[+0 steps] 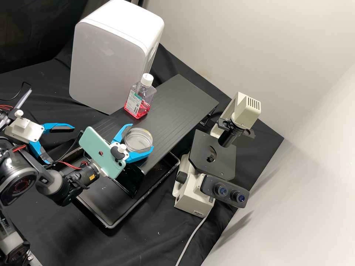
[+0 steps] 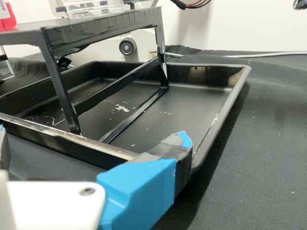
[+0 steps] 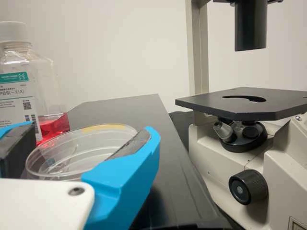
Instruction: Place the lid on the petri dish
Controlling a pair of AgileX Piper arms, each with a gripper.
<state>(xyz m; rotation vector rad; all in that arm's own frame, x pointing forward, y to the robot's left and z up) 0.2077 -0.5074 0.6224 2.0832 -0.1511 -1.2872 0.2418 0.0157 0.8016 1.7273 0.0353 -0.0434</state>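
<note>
Beside the tray [image 2: 225,110] the left hand [image 1: 59,144] hangs, fingers apart. On the raised black platform [image 1: 177,107], the right hand [image 1: 139,140] clamps the lid [image 3: 81,143] atop the petri dish [image 1: 137,137]; letting go unevenly could drag it askew.

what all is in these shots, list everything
petri dish: 1, clear, on the raised platform
flask: 1, clear with red liquid and a white cap, on the platform behind the dish
platform: 1, black, standing in the tray
tray: 1, black, on the bench
microscope: 1, white and black, beside the tray
box: 1, white, at the back
left claw: 1, blue fingers, open, beside the tray
right claw: 1, blue fingers, closed on the dish
</note>
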